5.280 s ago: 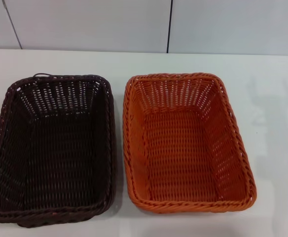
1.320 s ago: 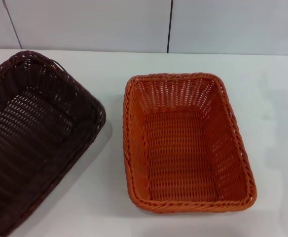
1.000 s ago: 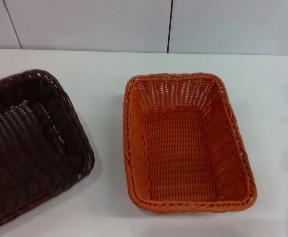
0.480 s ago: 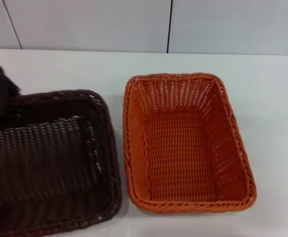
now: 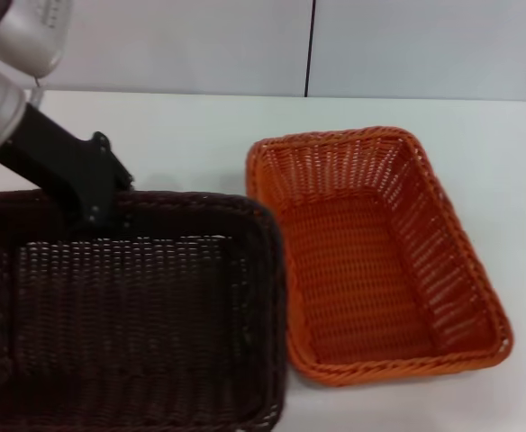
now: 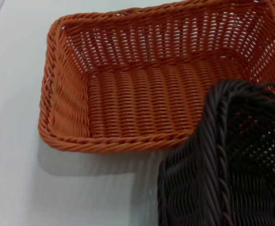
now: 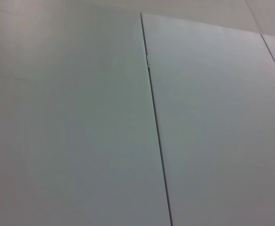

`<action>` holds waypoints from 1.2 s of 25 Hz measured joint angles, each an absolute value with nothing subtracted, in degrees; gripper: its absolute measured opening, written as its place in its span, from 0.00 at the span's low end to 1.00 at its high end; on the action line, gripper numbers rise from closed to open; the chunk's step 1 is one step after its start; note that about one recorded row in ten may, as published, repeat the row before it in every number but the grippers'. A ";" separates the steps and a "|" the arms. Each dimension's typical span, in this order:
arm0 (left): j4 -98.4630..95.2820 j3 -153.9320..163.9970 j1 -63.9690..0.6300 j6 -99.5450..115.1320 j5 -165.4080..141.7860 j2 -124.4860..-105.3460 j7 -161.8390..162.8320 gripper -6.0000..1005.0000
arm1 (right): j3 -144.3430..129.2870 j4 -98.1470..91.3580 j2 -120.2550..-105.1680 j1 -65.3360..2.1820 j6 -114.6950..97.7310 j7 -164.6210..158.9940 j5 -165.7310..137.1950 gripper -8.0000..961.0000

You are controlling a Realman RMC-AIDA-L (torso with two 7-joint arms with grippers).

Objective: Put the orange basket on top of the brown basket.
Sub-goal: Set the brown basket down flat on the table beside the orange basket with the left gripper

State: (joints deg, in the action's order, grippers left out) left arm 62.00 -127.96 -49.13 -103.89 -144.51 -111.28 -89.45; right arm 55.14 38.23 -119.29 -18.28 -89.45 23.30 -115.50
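the left pincer (image 5: 96,211) is gripping the far rim of the brown basket (image 5: 128,333), which is hanging raised near the table's (image 5: 182,135) front-left corner. its right edge is overlapping the left rim of the orange basket (image 5: 380,261), apparently because it is being carried that way. the orange basket is sitting flat on the table right of centre. this arrangement is running contrary to the task, which is calling for orange on brown. the right pincer is not showing anywhere.

Brown basket (image 5: 128,315): left, apparently overlapping the rim of the orange basket (image 5: 380,261) at its right; table (image 5: 200,135) beneath.
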 joint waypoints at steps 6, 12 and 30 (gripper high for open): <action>61.11 -126.77 -50.44 -101.79 -145.37 -113.82 -88.40 0.18 | 55.38 38.23 -119.09 -18.28 -89.92 23.32 -115.89 0.85; 61.71 -126.77 -50.59 -99.82 -145.79 -115.52 -87.45 0.18 | 55.46 38.14 -118.99 -18.34 -90.01 23.59 -115.94 0.85; 69.30 -128.52 -48.63 -99.92 -142.83 -117.50 -86.23 0.36 | 55.12 38.24 -119.00 -18.10 -90.16 23.69 -116.02 0.85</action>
State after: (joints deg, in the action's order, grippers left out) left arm 69.30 -128.52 -48.63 -99.92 -142.83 -117.50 -86.23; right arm 55.12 38.23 -119.00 -18.10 -90.16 23.69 -116.02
